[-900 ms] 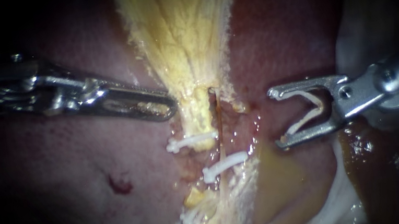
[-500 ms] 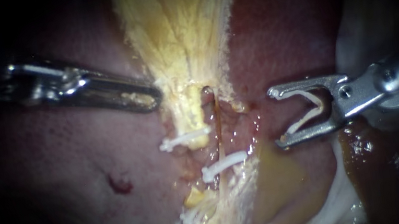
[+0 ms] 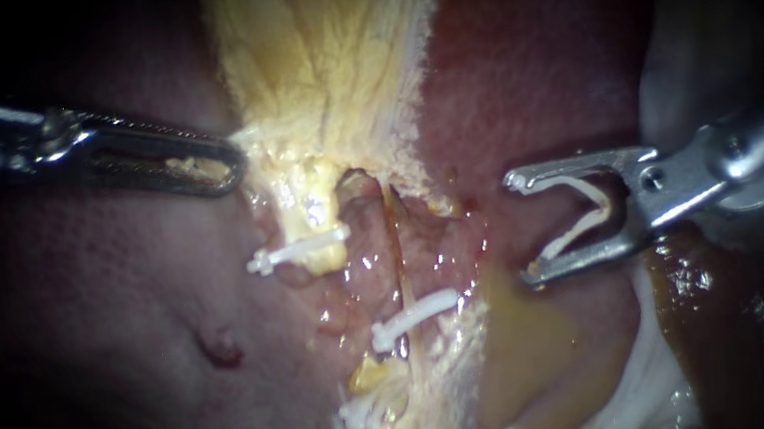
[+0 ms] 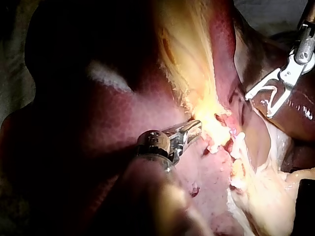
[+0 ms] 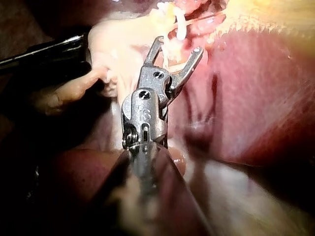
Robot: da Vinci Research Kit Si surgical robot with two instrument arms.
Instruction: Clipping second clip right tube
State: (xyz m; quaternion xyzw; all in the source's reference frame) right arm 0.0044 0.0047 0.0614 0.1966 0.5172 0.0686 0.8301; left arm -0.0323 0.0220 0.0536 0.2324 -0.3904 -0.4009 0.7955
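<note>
Right tool [image 3: 517, 228] comes in from the right with its jaws spread wide. They hold an open white V-shaped clip [image 3: 572, 235] seated between them, one leg lying along each jaw. The tool hangs over the dark red liver [image 3: 530, 51], its open mouth facing the tubes but clear of them.

The thin brownish right tube [image 3: 397, 253] runs down the middle of the endoscope view, between the right tool and the thicker pale yellow left tube [image 3: 317, 219]. A closed white middle clip [image 3: 414, 316] lies across the right tube, slightly lower than the right tool's lower jaw. A closed white upper clip [image 3: 298, 250] crosses the left tube. A white bottom clip [image 3: 361, 415] sits farther down in the pale tissue, and I cannot tell which tube it grips.

The left tool [image 3: 233, 166] comes in from the left with its jaws pressed together, pinching the edge of the fan of pale yellow fibrous tissue [image 3: 327, 51] just above the upper clip. The left wrist view shows the same grip.

A pool of amber fluid [image 3: 524, 355] lies below the right tool, and a small red spot [image 3: 218, 348] marks the pink surface below the left tool.
</note>
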